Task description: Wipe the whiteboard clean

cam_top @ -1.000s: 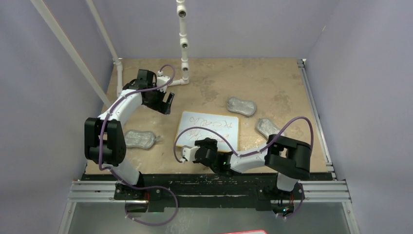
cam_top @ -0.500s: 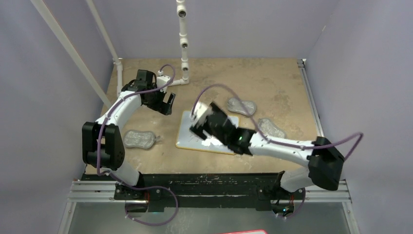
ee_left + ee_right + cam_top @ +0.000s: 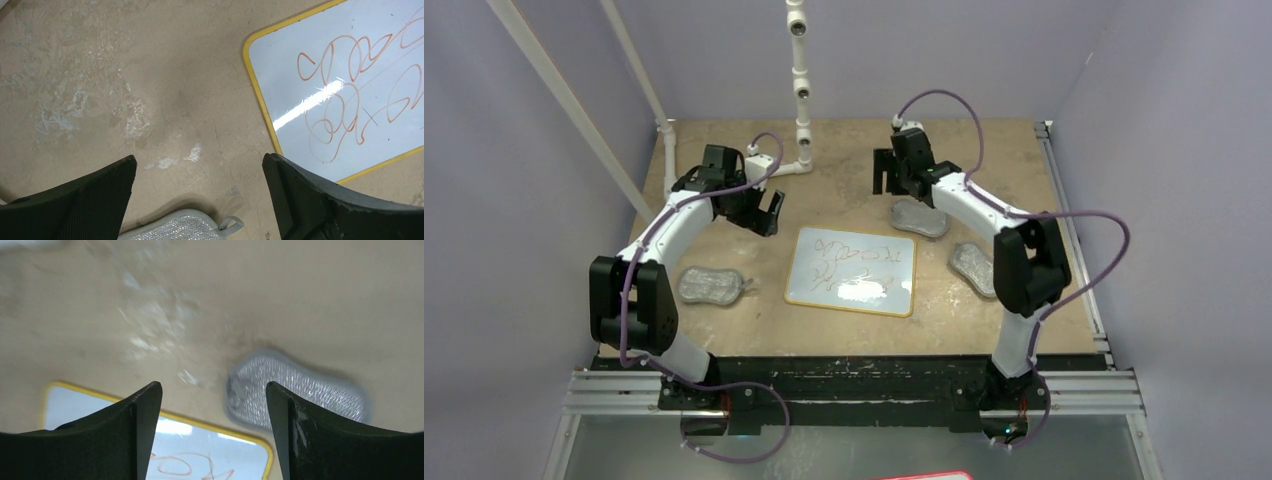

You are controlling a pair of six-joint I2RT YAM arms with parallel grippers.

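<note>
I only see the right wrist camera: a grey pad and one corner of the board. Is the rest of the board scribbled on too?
Observer: Yes. The top view shows red scribbles running across the whiteboard, nothing wiped yet.
Operator: Is my pad the only one?
Observer: No, there are two more: a right pad beside the board's right edge and a left pad off its left side.
</note>
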